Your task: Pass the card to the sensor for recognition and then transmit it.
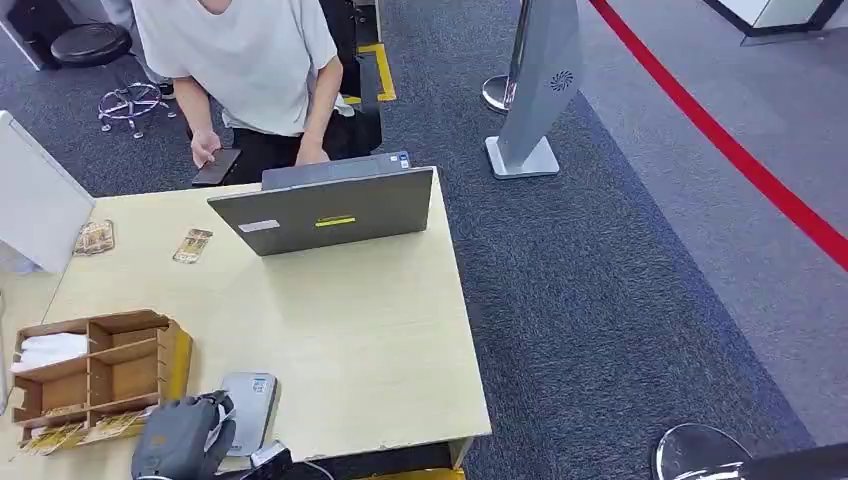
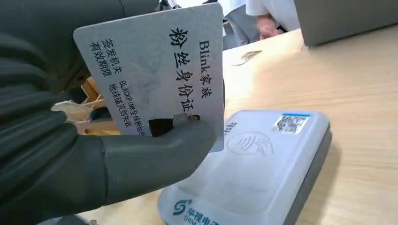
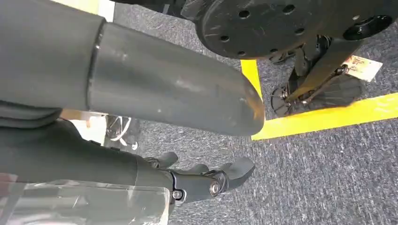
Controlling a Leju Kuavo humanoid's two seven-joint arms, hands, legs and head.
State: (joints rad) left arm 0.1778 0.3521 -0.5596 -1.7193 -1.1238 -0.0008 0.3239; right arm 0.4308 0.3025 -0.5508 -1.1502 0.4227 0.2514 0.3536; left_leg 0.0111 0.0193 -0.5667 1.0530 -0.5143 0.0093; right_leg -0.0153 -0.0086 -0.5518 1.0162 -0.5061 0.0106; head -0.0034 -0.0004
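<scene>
The pale grey plastic card [image 2: 155, 70] printed with black characters was pinched under the thick grey thumb of the left hand [image 2: 89, 154], held tilted just above the rounded grey card sensor [image 2: 267, 164] that lay flat on the light wooden bench [image 2: 356, 84]. One corner of the card hung over the sensor's contactless symbol; whether it touched the surface could not be told. In the head view the left hand [image 1: 180, 440] sat at the bench's near edge, just beside the sensor [image 1: 250, 405]. To its left stood a brown wooden compartment organiser [image 1: 100, 370] holding white papers and patterned cards. Further back two small patterned cards [image 1: 192, 245] lay flat, and a grey laptop [image 1: 325, 210] stood open, its lid back toward the robot. Behind it a person in a white shirt [image 1: 250, 60] sat at the bench. The right hand [image 3: 206, 180] hung over the grey carpet [image 3: 328, 178] with its fingers loosely curled and holding nothing.
</scene>
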